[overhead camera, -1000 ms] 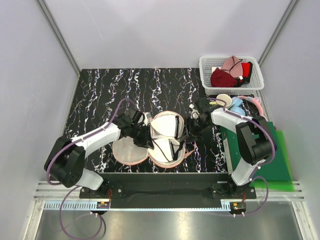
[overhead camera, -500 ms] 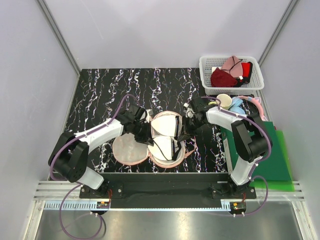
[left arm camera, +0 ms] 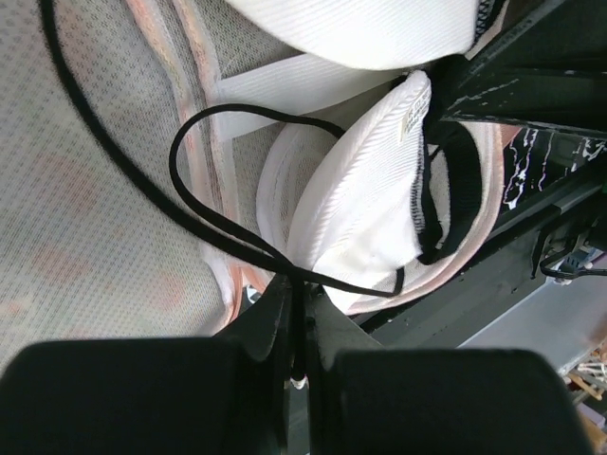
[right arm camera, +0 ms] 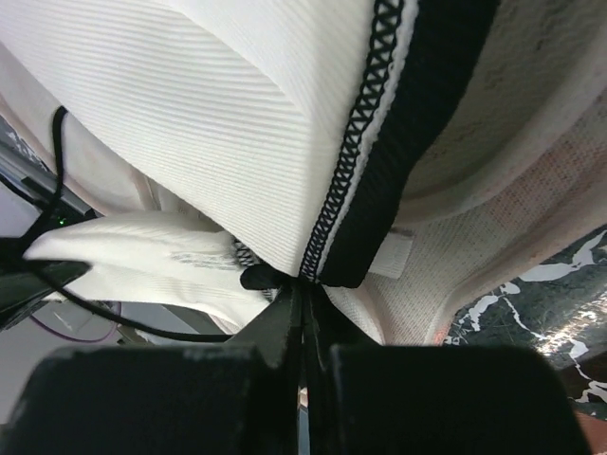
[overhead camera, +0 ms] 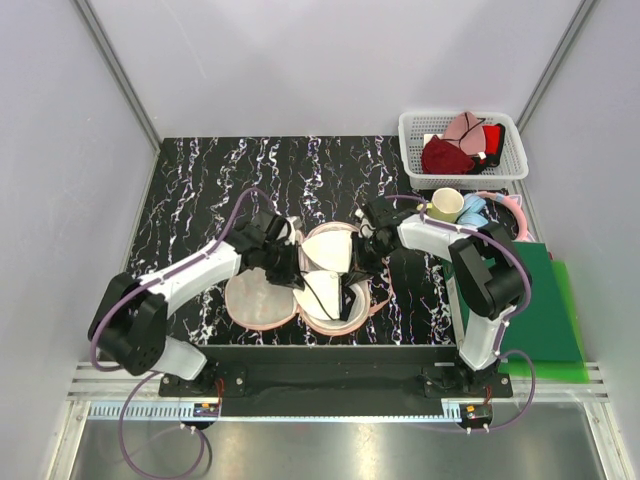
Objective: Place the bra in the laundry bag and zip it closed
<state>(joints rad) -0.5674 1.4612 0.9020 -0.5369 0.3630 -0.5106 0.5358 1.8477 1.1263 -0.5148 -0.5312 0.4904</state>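
White padded-cup bra with thin black straps lies bunched in one open lobe of the peach, speckled clamshell fabric laundry bag, between the two tools. Left tool is pinched together on a black strap; right tool is clamped on the black trim at a cup edge. Judged light and limp, cups springy: take hems, not foam, and tuck straps clear of the zip.

Overhead view looks down; wrist views closely share the bra.
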